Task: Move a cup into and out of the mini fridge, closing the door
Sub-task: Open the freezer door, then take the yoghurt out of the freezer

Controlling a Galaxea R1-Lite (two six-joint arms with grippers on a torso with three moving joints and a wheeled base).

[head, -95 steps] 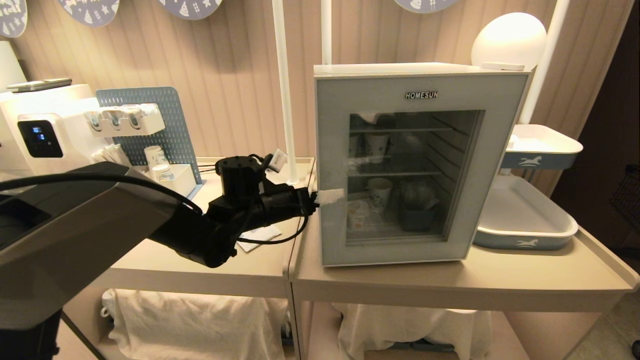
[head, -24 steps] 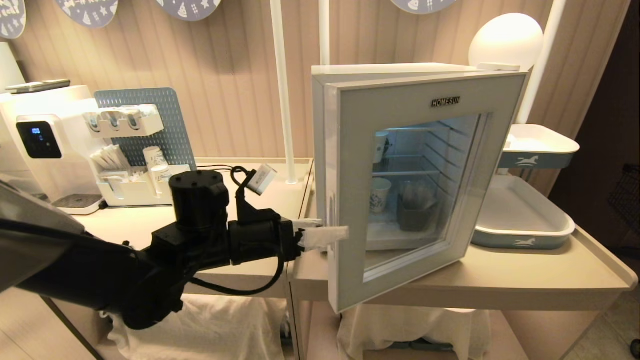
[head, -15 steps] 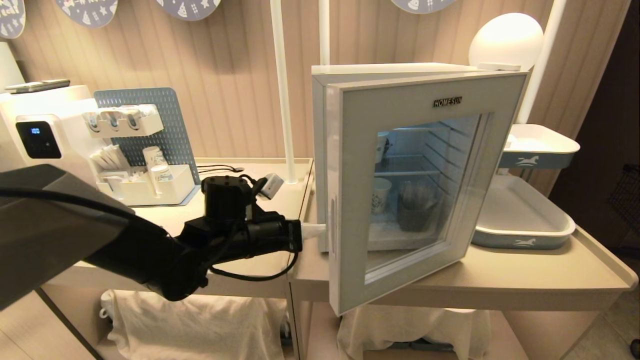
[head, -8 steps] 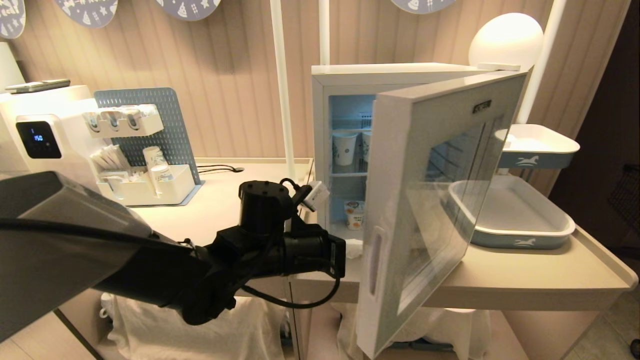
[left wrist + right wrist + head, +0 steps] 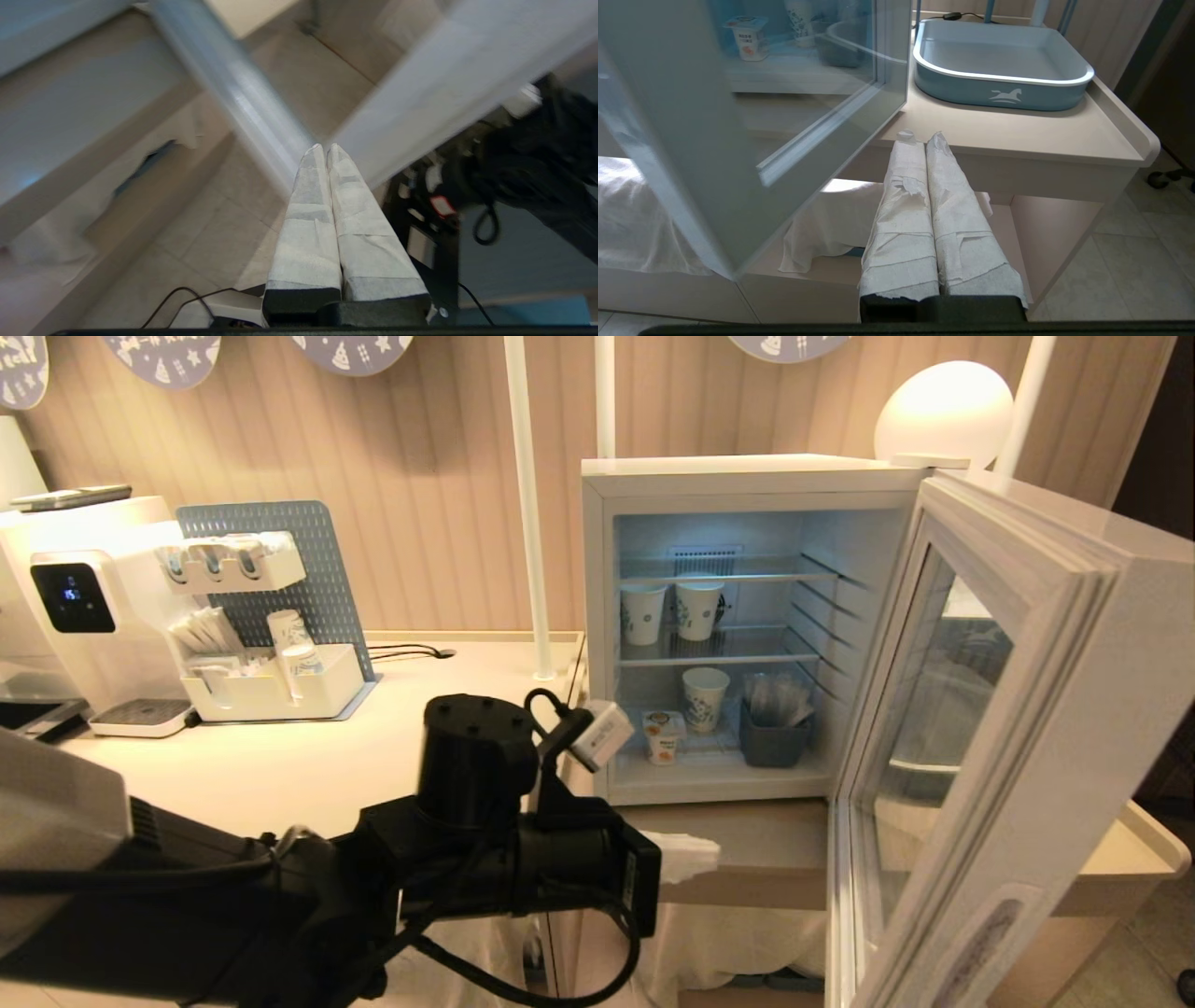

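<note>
The door (image 5: 990, 747) has swung wide; left pincer (image 5: 705, 852) pressed together, empty, before the mini fridge (image 5: 747, 476).

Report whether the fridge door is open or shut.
Open: the door is swung wide to the right, baring the mini fridge shelves and the cup.

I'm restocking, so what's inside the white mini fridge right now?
Inside the white mini fridge: two white paper cups above; below, another paper cup, the small yogurt-style cup, a grey bin. Bin's contents unclear.
</note>
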